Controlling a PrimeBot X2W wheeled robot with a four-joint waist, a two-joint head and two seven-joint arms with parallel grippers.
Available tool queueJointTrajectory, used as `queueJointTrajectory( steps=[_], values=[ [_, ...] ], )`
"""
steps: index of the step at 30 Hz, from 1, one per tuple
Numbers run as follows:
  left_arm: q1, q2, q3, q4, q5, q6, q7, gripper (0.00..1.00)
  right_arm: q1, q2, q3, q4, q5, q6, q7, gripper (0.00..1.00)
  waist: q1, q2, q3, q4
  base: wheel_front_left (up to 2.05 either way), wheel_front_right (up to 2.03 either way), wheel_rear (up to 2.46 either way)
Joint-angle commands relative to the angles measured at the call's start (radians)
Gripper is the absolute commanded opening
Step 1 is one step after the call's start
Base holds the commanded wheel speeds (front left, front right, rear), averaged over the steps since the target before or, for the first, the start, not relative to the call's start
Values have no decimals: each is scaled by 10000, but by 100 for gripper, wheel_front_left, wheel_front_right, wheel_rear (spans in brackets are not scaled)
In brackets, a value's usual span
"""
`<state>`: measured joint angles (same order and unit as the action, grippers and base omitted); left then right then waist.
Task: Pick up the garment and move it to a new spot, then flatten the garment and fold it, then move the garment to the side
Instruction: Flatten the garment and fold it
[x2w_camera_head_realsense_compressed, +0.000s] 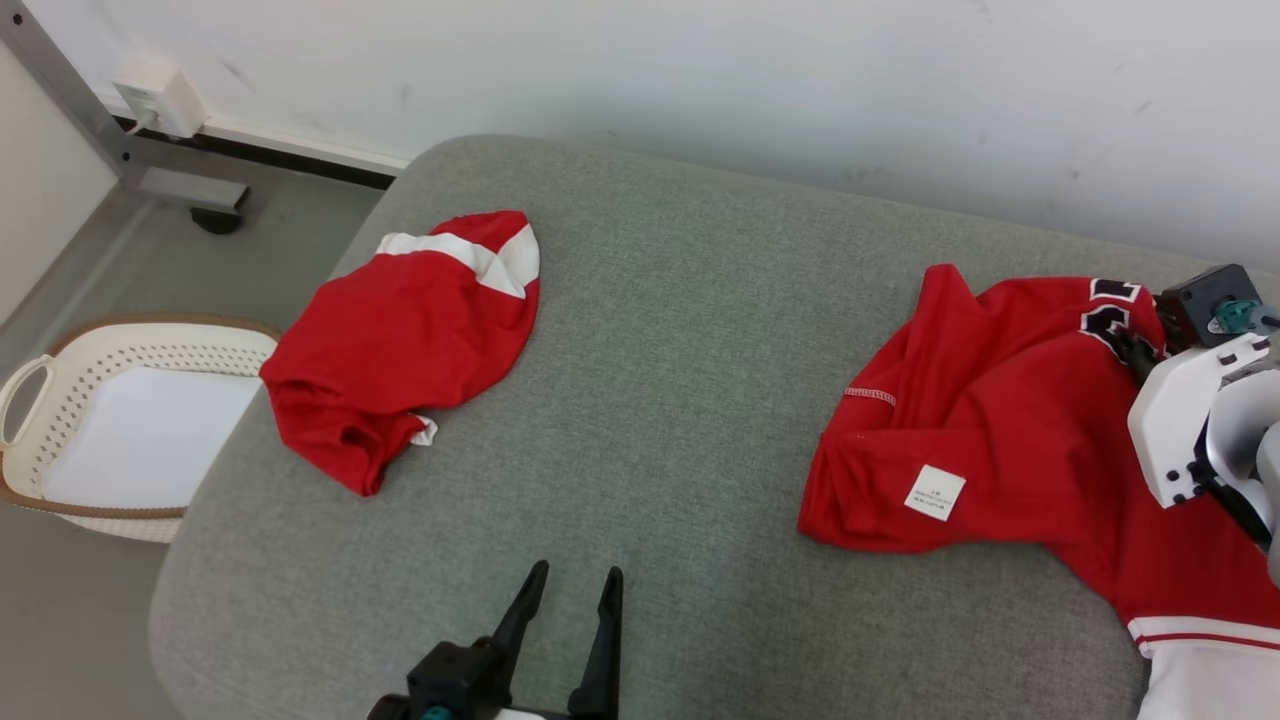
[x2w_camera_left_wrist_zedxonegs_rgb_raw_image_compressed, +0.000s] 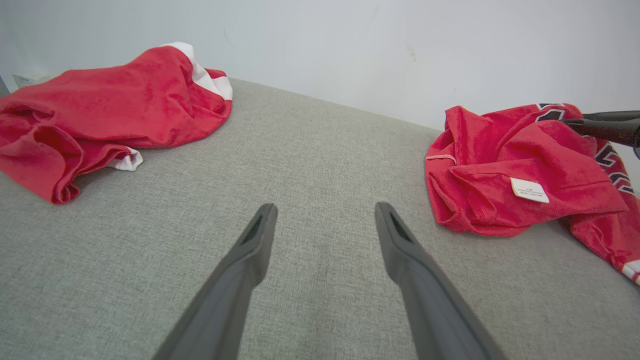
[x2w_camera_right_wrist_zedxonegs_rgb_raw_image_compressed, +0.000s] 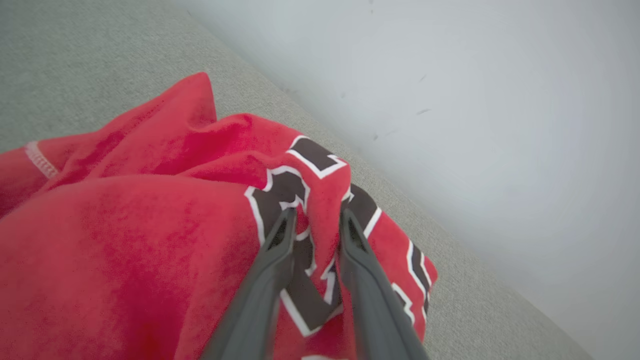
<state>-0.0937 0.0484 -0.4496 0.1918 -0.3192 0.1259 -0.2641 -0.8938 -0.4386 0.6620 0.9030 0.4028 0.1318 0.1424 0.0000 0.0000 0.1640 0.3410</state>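
Garment (x2w_camera_head_realsense_compressed: 1000, 400), a soft red knit with black, white-edged lettering and a small white label (x2w_camera_head_realsense_compressed: 935, 492), lies crumpled on the right of the grey woven cushion (x2w_camera_head_realsense_compressed: 680, 350). The right gripper (x2w_camera_right_wrist_zedxonegs_rgb_raw_image_compressed: 315, 220) seems to pinch a raised fold of its lettering between nearly closed fingers. The left gripper (x2w_camera_head_realsense_compressed: 578, 572) hovers with fingers spread. A second red piece (x2w_camera_head_realsense_compressed: 400, 340) lies bunched near the perforated basket (x2w_camera_head_realsense_compressed: 110, 370).

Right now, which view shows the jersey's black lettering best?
Right wrist view: the black lettering is large where the right tool pinches the jersey. Head view shows a small patch; left wrist view, a narrow strip.
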Motion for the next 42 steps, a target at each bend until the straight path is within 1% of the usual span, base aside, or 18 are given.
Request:
queueJointTrajectory(
  steps=[1,5,9,13,14,16,19,22,27,30,32,36,39,42],
  values=[
    [120,38,57,-23,-47,55,-5,100,-140,195,-125,333,-204,-22,-238,100,0,0,-33,-35,0,0,0],
    [209,38,210,-35,17,104,-5,100,-179,555,-362,940,-527,-22,-892,100,0,0,-195,-335,0,0,0],
    [376,38,521,17,187,94,-6,100,35,902,-908,1212,-859,-22,-2232,100,0,0,-531,-872,0,0,0],
    [591,38,890,52,410,25,-5,100,631,1275,-1602,1249,-1169,-22,-3590,100,0,0,-933,-1586,0,0,0],
    [591,38,890,52,410,25,-5,100,631,1275,-1602,1249,-1169,-22,-3590,100,0,0,-933,-1586,0,0,0],
    [728,38,1114,66,442,-13,-5,100,1001,1393,-2007,1056,-1352,-22,-3930,100,0,0,-1121,-1961,0,0,0],
    [936,38,1388,114,625,-78,-5,100,1808,1496,-2731,327,-1701,-22,-4077,100,0,0,-1361,-2497,0,0,0],
    [1039,39,1640,99,757,-136,-5,100,3022,1529,-3837,-1227,-2167,-22,-4071,100,0,0,-1489,-2919,0,0,0],
    [1248,39,1944,89,873,-201,-5,100,5186,1911,-5515,-3780,-2926,-22,-4063,100,0,0,-1653,-3414,0,0,0],
    [1323,36,2050,140,927,-260,-5,100,6424,2188,-6179,-4995,-3330,-22,-4060,100,0,0,-1718,-3593,0,0,0],
    [1344,38,2083,153,955,-281,-5,100,7035,2413,-6551,-5642,-3326,-22,-4059,100,0,0,-1738,-3645,0,0,0],
    [1388,38,2165,188,997,-325,-5,100,8101,2676,-6922,-6406,-3236,-22,-4060,100,0,0,-1774,-3724,0,0,0],
    [1411,38,2212,231,1012,-353,-5,100,8629,2870,-7137,-6640,-3093,-22,-4062,100,0,0,-1837,-3758,0,0,0],
    [1472,38,2241,259,960,-359,-5,100,9100,3030,-7254,-6569,-2881,-22,-4060,100,0,0,-1942,-3785,0,0,0]
  ],
)
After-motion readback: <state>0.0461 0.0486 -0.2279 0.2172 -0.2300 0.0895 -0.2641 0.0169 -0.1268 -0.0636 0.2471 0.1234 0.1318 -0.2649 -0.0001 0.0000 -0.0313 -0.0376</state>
